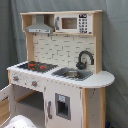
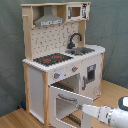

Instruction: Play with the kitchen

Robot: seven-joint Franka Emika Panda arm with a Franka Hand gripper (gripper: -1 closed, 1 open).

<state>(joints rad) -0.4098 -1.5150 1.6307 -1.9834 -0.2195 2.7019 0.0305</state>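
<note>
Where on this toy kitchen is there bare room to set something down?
The rounded countertop end beside the sink and tap is bare. The hob top is flat and free too. Below it is crowded: the oven door hangs open with the arm at it.

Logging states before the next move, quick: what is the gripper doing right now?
Gripper: at the edge of the kitchen's open oven door; holding nothing; open or closed cannot be told.
</note>
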